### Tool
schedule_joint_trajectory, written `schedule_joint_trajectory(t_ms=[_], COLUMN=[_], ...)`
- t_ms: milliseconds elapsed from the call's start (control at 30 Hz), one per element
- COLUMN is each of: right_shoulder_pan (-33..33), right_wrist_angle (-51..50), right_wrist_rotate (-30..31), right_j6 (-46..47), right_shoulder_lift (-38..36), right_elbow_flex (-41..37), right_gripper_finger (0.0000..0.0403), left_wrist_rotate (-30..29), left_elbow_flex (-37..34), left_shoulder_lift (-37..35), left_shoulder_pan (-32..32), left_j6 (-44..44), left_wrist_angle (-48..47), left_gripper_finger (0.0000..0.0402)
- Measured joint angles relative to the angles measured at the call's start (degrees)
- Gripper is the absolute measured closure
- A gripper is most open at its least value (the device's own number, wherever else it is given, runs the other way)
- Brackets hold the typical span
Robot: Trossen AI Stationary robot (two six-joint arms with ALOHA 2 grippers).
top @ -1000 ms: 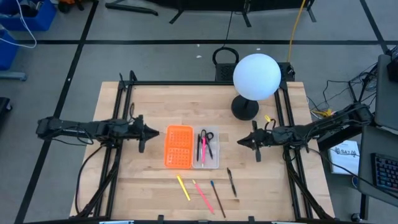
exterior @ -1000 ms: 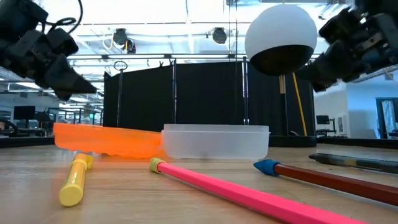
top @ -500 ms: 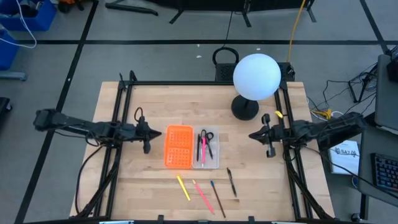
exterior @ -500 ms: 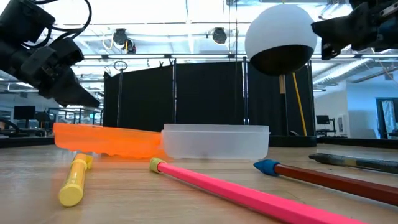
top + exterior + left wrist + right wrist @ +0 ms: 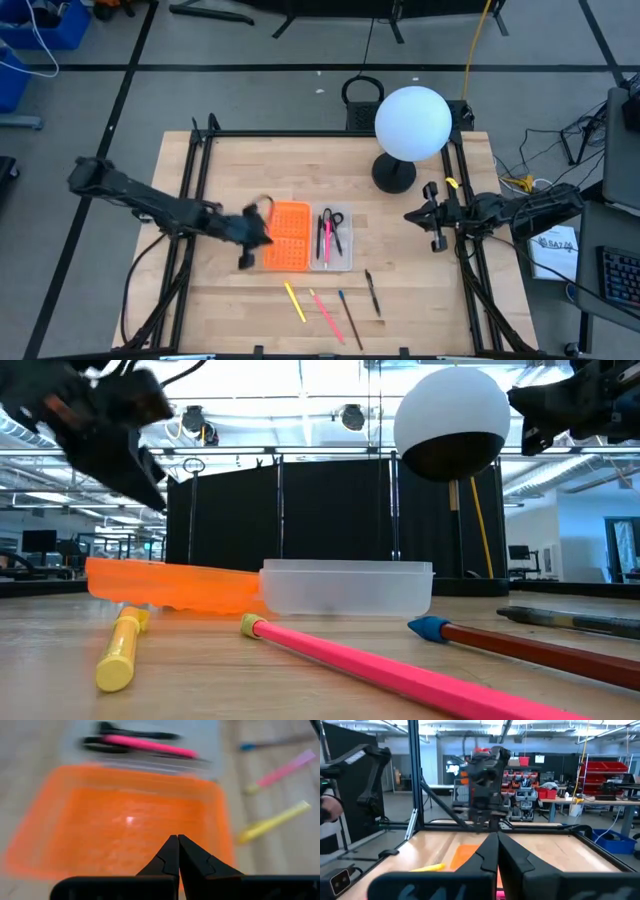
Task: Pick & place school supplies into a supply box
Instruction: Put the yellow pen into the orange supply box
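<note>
The supply box lies open mid-table: its orange grid half point(image 5: 288, 236) point(image 5: 125, 822) beside the clear tray point(image 5: 333, 243) point(image 5: 346, 589). In the tray lie the black-handled scissors point(image 5: 334, 222), a pink pen point(image 5: 150, 744) and a black pen. Toward the near edge, a yellow pen point(image 5: 294, 301) point(image 5: 120, 652), a pink pen point(image 5: 325, 313) point(image 5: 400, 672), a blue-tipped brown pencil point(image 5: 348, 318) and a black pen point(image 5: 372, 293) lie flat on the table. My left gripper point(image 5: 268, 238) point(image 5: 177, 840) is shut and hovers over the orange half's left edge. My right gripper point(image 5: 408, 216) point(image 5: 496, 837) is shut, raised right of the tray.
A white globe lamp point(image 5: 412, 122) stands on its dark base point(image 5: 393, 176) at the far side, just beyond my right gripper. Black rails point(image 5: 190, 200) run along the table's left and right sides. Bare wood shows left of the orange half and near the front corners.
My left gripper has swung toward the near edge and to the right, tipping down, and now hangs over the orange half's left edge. My right gripper has drawn back toward the table's right edge and risen. Both stay shut; the box and pens have not moved.
</note>
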Motion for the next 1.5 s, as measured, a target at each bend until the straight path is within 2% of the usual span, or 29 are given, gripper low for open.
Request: schedule_joint_trajectory(t_ms=[133, 300, 500, 567, 667, 833, 1200, 1367, 1500], right_shoulder_pan=[0.0, 0.0, 0.0, 0.0, 0.0, 0.0, 0.0, 0.0, 0.0], right_wrist_angle=[7.4, 7.7, 7.4, 7.7, 7.5, 7.6, 7.6, 7.3, 7.1], right_wrist_rotate=[-0.1, -0.1, -0.1, -0.1, 0.0, 0.0, 0.1, 0.1, 0.1], right_j6=[0.1, -0.3, 0.4, 0.4, 0.1, -0.1, -0.5, -0.5, -0.5], right_shoulder_lift=[0.1, 0.1, 0.0, 0.0, 0.0, 0.0, 0.0, 0.0, 0.0], right_elbow_flex=[-4.3, -4.9, -5.0, -5.0, -5.0, -5.1, -5.1, -5.1, -5.2], right_gripper_finger=[0.0403, 0.0403, 0.0403, 0.0403, 0.0403, 0.0403, 0.0403, 0.0403, 0.0403], left_wrist_rotate=[5.0, 8.0, 2.9, 0.6, 0.1, 1.8, 1.7, 6.6, 7.0], left_elbow_flex=[12.4, 28.4, 45.1, 49.5, 53.8, 55.1, 54.2, 50.8, 48.3], left_shoulder_lift=[13.8, 29.7, 42.7, 46.0, 50.1, 54.5, 56.3, 56.1, 55.8], left_shoulder_pan=[-5.6, -11.9, -15.9, -16.6, -17.3, -17.5, -15.8, -15.5, -15.5], left_j6=[4.0, 9.9, 15.8, 17.2, 19.9, 22.7, 26.0, 26.1, 26.4], left_wrist_angle=[-6.6, -15.0, -24.1, -27.3, -29.9, -30.3, -29.3, -25.3, -22.2], left_gripper_finger=[0.0392, 0.036, 0.0269, 0.0238, 0.0205, 0.018, 0.0179, 0.0204, 0.0238])
